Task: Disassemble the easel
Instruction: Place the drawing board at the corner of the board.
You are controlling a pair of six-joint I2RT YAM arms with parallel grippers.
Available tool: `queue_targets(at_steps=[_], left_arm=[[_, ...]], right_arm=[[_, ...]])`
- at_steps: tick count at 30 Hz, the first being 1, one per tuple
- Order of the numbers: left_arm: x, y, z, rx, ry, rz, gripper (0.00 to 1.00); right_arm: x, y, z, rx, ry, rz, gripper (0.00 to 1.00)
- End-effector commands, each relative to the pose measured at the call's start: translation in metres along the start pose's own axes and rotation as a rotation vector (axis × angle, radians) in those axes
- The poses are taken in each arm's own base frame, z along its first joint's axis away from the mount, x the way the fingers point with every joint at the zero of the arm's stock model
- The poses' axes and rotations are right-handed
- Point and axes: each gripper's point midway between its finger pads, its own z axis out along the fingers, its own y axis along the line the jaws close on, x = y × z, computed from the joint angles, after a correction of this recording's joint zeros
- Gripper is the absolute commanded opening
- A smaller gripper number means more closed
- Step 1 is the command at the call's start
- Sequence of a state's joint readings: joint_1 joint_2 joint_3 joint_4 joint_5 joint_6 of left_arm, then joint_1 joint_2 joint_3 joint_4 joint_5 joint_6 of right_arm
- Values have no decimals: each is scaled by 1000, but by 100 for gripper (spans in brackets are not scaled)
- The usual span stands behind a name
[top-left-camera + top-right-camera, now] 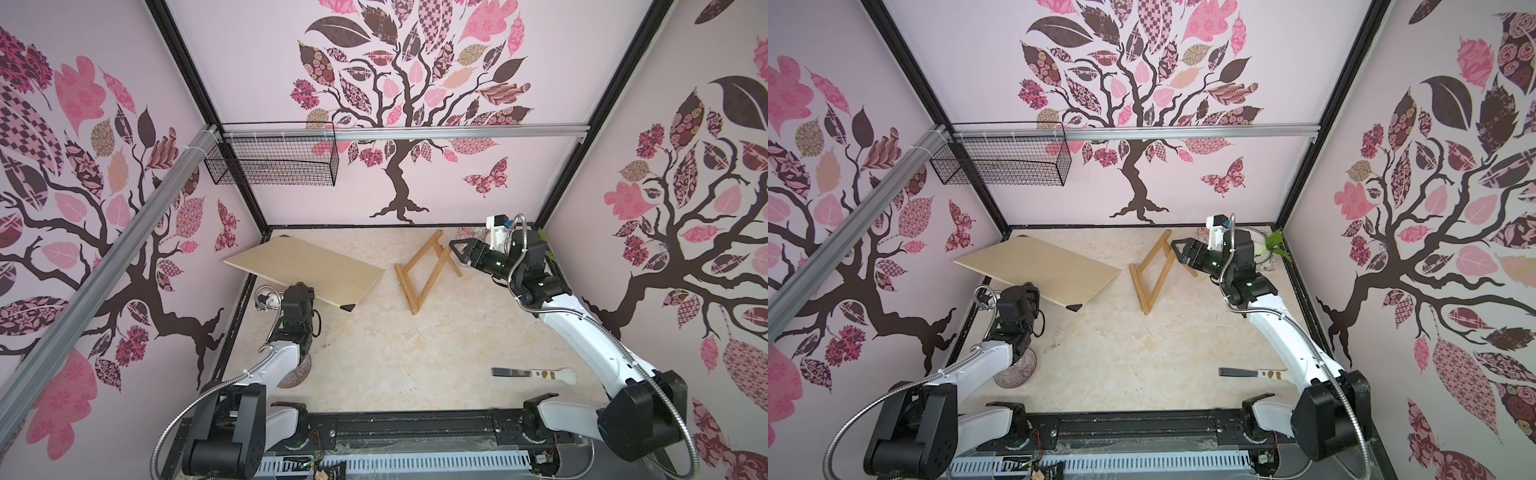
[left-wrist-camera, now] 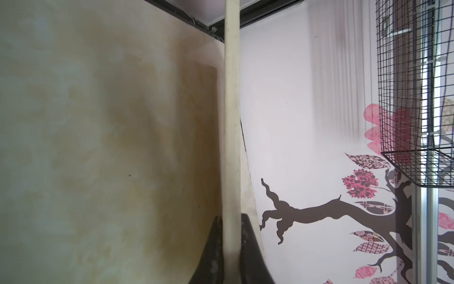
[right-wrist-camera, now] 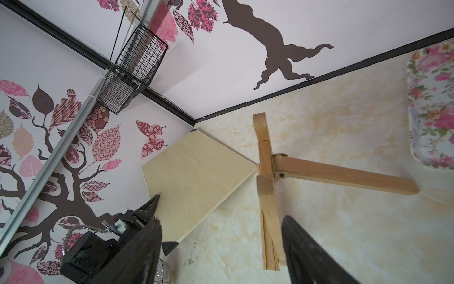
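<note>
Easel (image 1: 424,272) standing at the table's (image 1: 395,353) far side, just in front of my right gripper (image 1: 454,248), jaws spread and empty beside its top, back leg (image 3: 344,175) splayed out, my left gripper (image 2: 231,255) clamped on the board's (image 1: 303,268) edge, well apart from easel

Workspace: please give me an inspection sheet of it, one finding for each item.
Surface: pale marbled tabletop, scuffed.
Job's things: easel standing, back leg out; board lifted off it.
Clutter: spatula; floral tray; patterned dish; plant.
Grippers: left gripper shut on the board's edge; right gripper open beside the easel.
Cables: metal conduits along both arms.
Surroundings: wire basket on the rail; tree-print walls.
</note>
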State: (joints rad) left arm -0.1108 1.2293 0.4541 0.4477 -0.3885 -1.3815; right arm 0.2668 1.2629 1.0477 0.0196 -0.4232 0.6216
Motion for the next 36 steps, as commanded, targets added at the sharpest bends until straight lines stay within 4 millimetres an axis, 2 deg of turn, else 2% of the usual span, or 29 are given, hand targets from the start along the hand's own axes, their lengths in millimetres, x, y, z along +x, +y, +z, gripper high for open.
queue_targets(at_steps=[1, 6, 14, 20, 26, 29, 36], left_arm=[[-45, -110, -19, 344, -215, -184, 0], [-34, -98, -10, 285, -288, -209, 0], [3, -81, 19, 201, -337, -227, 0], [24, -54, 40, 138, -317, -243, 0], [34, -29, 47, 81, -297, -227, 0], [40, -21, 49, 56, -273, -208, 12], [50, -5, 51, 3, -230, -181, 24]], right_arm=[[0, 0, 1, 0, 6, -30, 79], [2, -2, 2, 7, 17, -46, 79], [7, -5, 3, 18, 37, -49, 79], [12, -9, 0, 30, 40, -35, 79], [14, -10, -7, 35, 25, -10, 79], [16, -12, -10, 42, 13, -4, 79], [18, -15, -9, 51, 20, -1, 79]])
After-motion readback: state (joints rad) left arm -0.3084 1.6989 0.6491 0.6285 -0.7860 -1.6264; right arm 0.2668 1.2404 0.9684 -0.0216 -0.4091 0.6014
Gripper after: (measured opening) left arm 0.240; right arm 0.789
